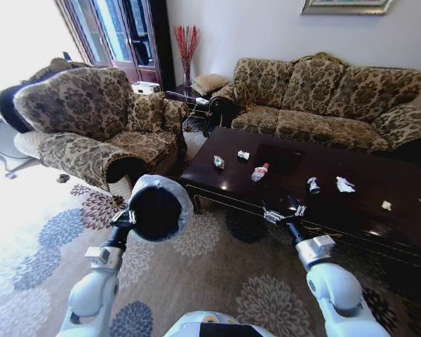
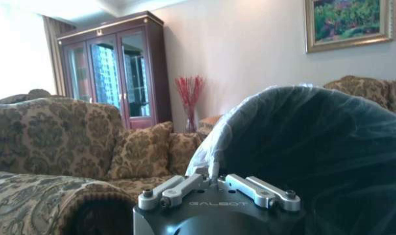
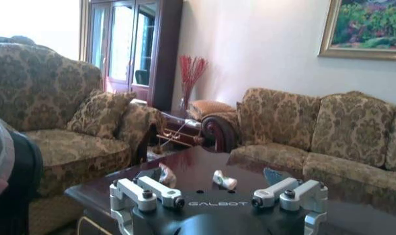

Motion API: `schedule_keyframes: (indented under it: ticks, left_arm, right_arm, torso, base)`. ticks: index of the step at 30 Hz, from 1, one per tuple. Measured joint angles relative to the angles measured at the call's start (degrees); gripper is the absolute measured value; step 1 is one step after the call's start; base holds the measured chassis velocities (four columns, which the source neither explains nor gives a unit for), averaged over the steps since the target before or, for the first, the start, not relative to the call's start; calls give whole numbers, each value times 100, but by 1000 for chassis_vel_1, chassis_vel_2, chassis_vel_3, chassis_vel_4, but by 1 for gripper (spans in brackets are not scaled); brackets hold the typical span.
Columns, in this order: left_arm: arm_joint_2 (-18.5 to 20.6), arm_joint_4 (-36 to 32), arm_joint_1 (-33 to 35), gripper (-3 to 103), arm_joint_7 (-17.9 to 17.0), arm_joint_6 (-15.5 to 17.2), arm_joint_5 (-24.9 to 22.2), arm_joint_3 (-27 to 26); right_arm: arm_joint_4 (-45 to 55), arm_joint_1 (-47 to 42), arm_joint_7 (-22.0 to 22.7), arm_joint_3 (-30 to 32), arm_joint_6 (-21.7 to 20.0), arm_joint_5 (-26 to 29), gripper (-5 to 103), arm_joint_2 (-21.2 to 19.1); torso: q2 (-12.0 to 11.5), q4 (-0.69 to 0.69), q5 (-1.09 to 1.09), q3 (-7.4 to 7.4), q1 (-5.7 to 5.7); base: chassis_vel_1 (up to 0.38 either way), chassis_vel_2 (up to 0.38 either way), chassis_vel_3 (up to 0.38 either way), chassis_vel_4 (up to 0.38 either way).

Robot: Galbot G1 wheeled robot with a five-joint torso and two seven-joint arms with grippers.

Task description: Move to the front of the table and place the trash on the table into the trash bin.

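Large rectangular table (image 1: 379,210) of dark glossy reddish-brown wood, standing on a patterned carpet (image 1: 217,267). On its top are seen, well apart: a crumpled wrapper (image 1: 219,162), a small white scrap (image 1: 243,155), a clear bottle with red cap (image 1: 259,172) lying on its side, a crushed bottle (image 1: 313,185), crumpled white paper (image 1: 344,184), and a tiny scrap (image 1: 386,206).
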Motion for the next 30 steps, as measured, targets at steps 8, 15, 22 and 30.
schedule_keyframes:
  ticks: [8,15,22,30]
  left_arm:
    - [136,-471,62,0,-230,516,-64,14]
    - [333,-655,-194,0,-332,754,-194,-26]
    - [321,-672,-213,0,-329,781,-193,-6]
    - [291,-596,-234,0,-294,768,-179,-3]
  right_arm:
    - [427,204,255,-43,-387,510,100,-289]
    - [445,564,393,-50,-694,1035,100,-571]
    - [277,591,342,-74,-694,1039,100,-567]
    - [55,712,311,-182,-686,976,100,-510]
  torso:
    - [-1,1,-2,2,4]
    - [0,1,-1,0,0]
    - [0,1,-1,0,0]
    - [0,1,-1,0,0]
  base:
    - [-66,81,72,-67]
    - [-6,11,10,-4]
    - [0,0,0,0]
    - [-72,77,67,-69]
